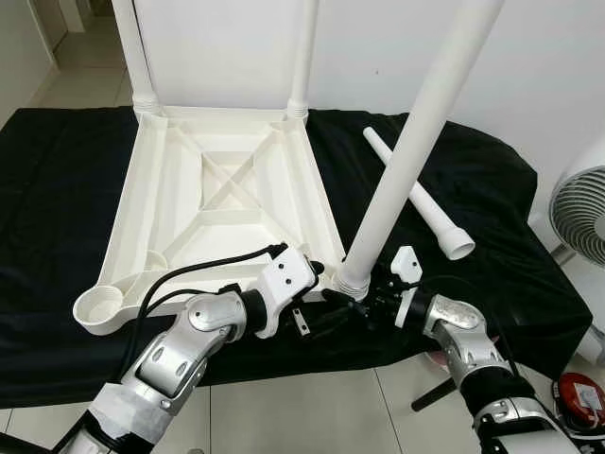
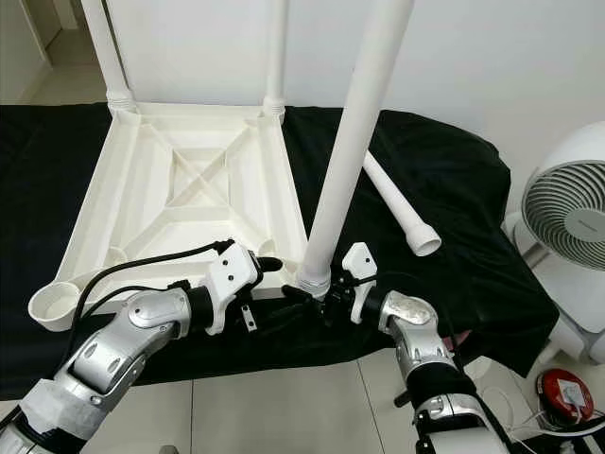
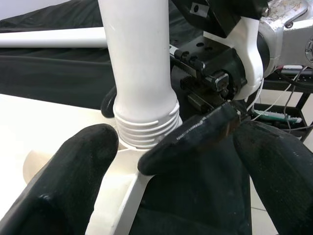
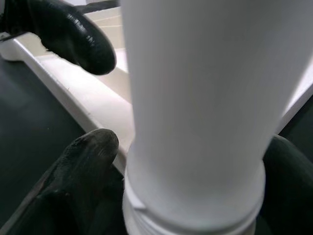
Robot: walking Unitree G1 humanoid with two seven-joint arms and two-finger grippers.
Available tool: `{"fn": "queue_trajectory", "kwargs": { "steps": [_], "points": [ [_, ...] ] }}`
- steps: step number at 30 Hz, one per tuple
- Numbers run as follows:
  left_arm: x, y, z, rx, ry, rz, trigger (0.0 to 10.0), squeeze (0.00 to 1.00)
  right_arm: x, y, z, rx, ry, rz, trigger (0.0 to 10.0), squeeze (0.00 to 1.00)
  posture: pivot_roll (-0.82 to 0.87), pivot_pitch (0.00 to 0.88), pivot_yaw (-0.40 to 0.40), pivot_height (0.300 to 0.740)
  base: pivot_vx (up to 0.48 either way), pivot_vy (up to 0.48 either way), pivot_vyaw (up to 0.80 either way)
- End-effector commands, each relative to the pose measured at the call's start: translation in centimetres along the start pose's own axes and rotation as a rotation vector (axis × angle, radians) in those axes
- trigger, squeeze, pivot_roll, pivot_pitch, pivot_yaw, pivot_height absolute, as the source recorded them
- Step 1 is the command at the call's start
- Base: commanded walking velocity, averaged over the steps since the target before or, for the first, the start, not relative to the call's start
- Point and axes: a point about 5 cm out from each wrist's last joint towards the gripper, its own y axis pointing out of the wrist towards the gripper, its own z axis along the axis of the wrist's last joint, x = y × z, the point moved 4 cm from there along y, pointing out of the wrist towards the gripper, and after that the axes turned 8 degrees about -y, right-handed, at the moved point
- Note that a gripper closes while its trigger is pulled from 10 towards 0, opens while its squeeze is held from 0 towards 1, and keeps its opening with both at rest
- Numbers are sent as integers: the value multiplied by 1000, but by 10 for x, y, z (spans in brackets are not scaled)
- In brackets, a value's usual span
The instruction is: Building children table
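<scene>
The white table top [image 1: 161, 180] lies upside down on a black cloth, with two legs standing at its far corners. A third white leg [image 1: 416, 142] leans to the right, its threaded foot [image 3: 146, 129] at the near right corner socket, threads showing. My right gripper [image 1: 364, 298] is open around this leg just above the foot, with one finger [image 4: 83, 166] on each side. My left gripper [image 1: 331, 284] is open at the same corner, one finger [image 3: 63, 186] over the table rim. A fourth leg [image 1: 416, 194] lies loose on the cloth to the right.
The near left corner socket [image 1: 99, 307] holds no leg. A white fan [image 1: 581, 213] stands on the floor at the right, with a red device [image 1: 581, 402] and cables below it. Pale floor tiles run along the front edge of the cloth.
</scene>
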Motion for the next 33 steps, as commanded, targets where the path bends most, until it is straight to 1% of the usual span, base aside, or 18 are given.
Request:
{"fn": "queue_trajectory", "kwargs": {
  "steps": [1,3,5,8,9,11,17,19,22,25,27,28,29,33],
  "points": [
    [11,-1,-10,-32,-20,-97,10000,0,7,-3,3,22,26,-63,10000,0,-80,22,-52,740,0,0,0],
    [11,-6,-14,-42,-30,-91,10000,0,13,-3,10,49,26,-93,10000,0,-88,19,-45,740,0,0,0],
    [12,-8,-14,-43,-34,-91,10000,0,14,-4,13,55,29,-97,10000,0,-90,17,-44,740,0,0,0],
    [12,-14,-11,-37,-44,-94,10000,0,24,-7,18,62,28,-135,10000,0,-98,0,-39,740,0,0,0],
    [12,-14,-11,-37,-44,-94,10000,0,24,-7,18,62,28,-135,10000,0,-98,0,-39,740,0,0,0],
    [12,-17,-9,-33,-45,-95,10000,0,29,-8,19,60,21,-151,10000,0,-95,0,-42,740,0,0,0],
    [12,-16,-3,-15,-33,-102,10000,0,38,-7,18,42,10,-172,10000,0,-91,0,-44,740,0,0,0],
    [8,-16,-3,-16,-25,-93,10000,0,43,-9,18,35,18,-192,10000,0,-88,0,-43,740,0,0,0],
    [3,-15,-2,-10,-15,-76,10000,0,47,-10,19,27,15,-204,10000,0,-90,0,-40,740,0,0,0],
    [2,-14,-1,-4,-14,-72,10000,0,47,-9,20,29,16,-197,10000,0,-90,0,-39,740,0,0,0],
    [3,-9,1,9,2,-59,10000,0,37,-4,25,43,8,-129,10000,0,-93,0,-39,740,0,0,0],
    [3,-9,1,9,2,-59,10000,0,37,-4,25,43,8,-129,10000,0,-93,0,-39,740,0,0,0],
    [3,-7,0,10,7,-56,10000,0,33,-2,26,46,4,-104,10000,0,-93,0,-39,740,0,0,0],
    [4,-7,-2,4,20,-55,10000,0,32,-1,26,47,1,-92,10000,0,-95,0,-41,740,0,0,0]
  ]
}}
